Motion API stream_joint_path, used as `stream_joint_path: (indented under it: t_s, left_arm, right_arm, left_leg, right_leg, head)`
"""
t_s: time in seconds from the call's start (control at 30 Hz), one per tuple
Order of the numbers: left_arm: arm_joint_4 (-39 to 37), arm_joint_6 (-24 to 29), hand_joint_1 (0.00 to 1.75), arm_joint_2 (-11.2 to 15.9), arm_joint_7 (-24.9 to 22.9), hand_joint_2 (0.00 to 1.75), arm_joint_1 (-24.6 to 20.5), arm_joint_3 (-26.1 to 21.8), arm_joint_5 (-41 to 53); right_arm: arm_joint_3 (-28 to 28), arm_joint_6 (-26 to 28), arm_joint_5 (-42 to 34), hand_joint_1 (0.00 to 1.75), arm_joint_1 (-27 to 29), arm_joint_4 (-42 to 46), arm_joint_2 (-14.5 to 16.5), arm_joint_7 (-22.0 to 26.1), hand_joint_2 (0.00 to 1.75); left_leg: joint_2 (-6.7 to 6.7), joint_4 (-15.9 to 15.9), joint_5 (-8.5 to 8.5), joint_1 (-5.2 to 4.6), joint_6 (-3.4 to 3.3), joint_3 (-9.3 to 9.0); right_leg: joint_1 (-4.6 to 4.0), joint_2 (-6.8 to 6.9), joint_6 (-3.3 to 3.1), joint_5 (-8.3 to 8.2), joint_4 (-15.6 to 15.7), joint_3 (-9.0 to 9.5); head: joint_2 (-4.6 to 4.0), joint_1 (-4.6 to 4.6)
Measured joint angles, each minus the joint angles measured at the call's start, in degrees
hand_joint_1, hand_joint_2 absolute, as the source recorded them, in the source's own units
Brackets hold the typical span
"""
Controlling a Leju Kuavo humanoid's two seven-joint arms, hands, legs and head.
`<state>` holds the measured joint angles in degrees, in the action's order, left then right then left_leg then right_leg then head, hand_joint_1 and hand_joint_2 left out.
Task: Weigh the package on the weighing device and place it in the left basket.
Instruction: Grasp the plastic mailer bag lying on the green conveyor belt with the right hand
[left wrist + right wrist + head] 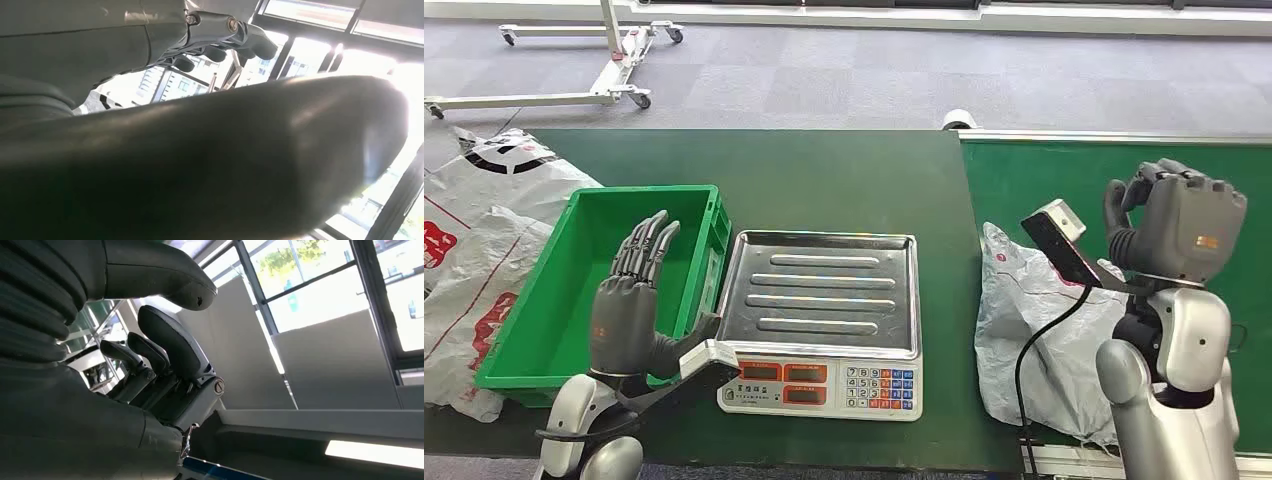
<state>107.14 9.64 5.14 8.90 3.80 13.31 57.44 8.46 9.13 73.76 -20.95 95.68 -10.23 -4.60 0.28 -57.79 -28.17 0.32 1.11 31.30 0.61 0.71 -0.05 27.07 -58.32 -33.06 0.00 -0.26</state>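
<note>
While the scale's steel pan [824, 292] was bare and the green basket [522, 340] on my left held nothing that I could make out, I judged the job as not yet begun in any way that counted. The package [1024, 330], a crumpled grey-white mailer bag, lay on the green belt [1064, 175] to the right of the scale, just in front of my right arm and apart from the pan. My right hand [1176, 222] was raised above the belt with its fingers curled in toward the palm; the right wrist view showed those fingers [170, 345] bent with nothing between them, so I took that hand as closed and empty. My left hand [629, 300] stood upright over the near edge of the basket, fingers straight and apart, holding nothing; the left wrist view was mostly blocked by the thumb [210, 165]. Everything remained to do, as I read it: grasp the package, set it on the pan, let it weigh, then carry it across into the basket. The thin, slack bag looked likely to bunch or slip in a grasp
</note>
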Motion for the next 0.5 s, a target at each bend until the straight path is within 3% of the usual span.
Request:
stream_joint_path:
  t_s: [0.03, 0.07, 0.17, 0.2, 0.23, 0.3, 0.37, 0.5]
  left_arm:
    - [0.00, 0.00, 0.00, 0.00, 0.01, 0.00, 0.00, 0.00, -0.03]
    - [0.00, 0.00, 0.00, 0.00, 0.01, 0.00, 0.00, 0.00, -0.09]
    - [0.00, 0.00, 0.00, 0.01, 0.02, 0.00, -0.01, 0.00, -0.52]
    - [-0.01, -0.02, 0.00, 0.01, -0.04, 0.00, -0.03, 0.00, -0.70]
    - [-0.04, -0.07, 0.00, 0.02, -0.18, 0.00, -0.10, 0.00, -0.91]
    - [-0.14, -0.37, 0.00, 0.02, -0.70, 0.00, -0.43, 0.00, -1.41]
    - [-0.20, -0.66, 0.00, 0.02, -1.30, 0.00, -0.80, 0.00, -1.72]
    - [-0.18, -0.90, 0.00, 0.23, -1.75, 0.00, -0.75, -0.02, -1.77]
  right_arm:
    - [0.14, -0.05, -0.03, 1.75, -0.36, -0.16, -0.08, -0.02, 1.75]
    - [0.31, -0.22, -0.10, 1.42, -0.68, -0.33, -0.15, -0.14, 1.75]
    - [1.35, -3.26, -1.10, 0.11, -2.19, -1.52, -0.74, -1.68, 1.75]
    - [1.69, -5.49, -1.79, 0.00, -2.49, -2.21, -0.96, -2.74, 1.75]
    - [1.99, -8.21, -2.58, 0.00, -2.73, -3.23, -1.16, -4.04, 1.75]
    - [2.73, -13.11, -4.13, 0.00, -2.95, -6.72, -1.55, -6.90, 0.87]
    - [3.47, -14.45, -5.16, 0.00, -2.32, -11.77, -1.88, -8.99, 0.00]
    - [4.00, -10.31, -5.32, 0.00, 2.75, -19.07, -2.60, -11.50, 0.00]
  left_leg:
    - [-0.01, 0.00, 0.00, 0.00, 0.00, 0.00]
    - [-0.01, 0.00, 0.00, 0.00, 0.00, 0.01]
    - [-0.01, 0.00, 0.00, 0.00, 0.00, 0.02]
    - [-0.01, 0.00, 0.00, 0.00, 0.00, 0.02]
    - [-0.01, 0.00, 0.00, 0.00, 0.00, 0.02]
    - [-0.04, 0.00, 0.00, 0.00, 0.00, 0.02]
    - [-0.10, -0.01, 0.00, 0.01, -0.01, 0.01]
    - [-0.29, -0.02, 0.00, 0.01, -0.01, 0.08]
  right_leg:
    - [0.00, 0.01, 0.00, 0.00, 0.00, 0.00]
    - [0.00, 0.02, 0.00, 0.00, 0.00, 0.00]
    - [0.00, 0.02, 0.00, 0.00, 0.00, 0.00]
    - [0.00, 0.02, 0.00, 0.00, 0.00, 0.00]
    - [0.00, 0.02, 0.00, 0.00, 0.00, 0.00]
    - [-0.01, 0.04, 0.00, 0.00, 0.01, 0.00]
    - [0.01, 0.09, 0.00, 0.00, 0.01, 0.01]
    - [0.00, 0.24, 0.01, 0.02, 0.01, 0.02]
  head:
    - [0.00, -0.01]
    - [0.00, -0.01]
    - [0.00, -0.02]
    - [0.00, -0.02]
    - [0.00, -0.02]
    - [0.00, 0.00]
    - [0.00, 0.00]
    - [0.00, 0.01]
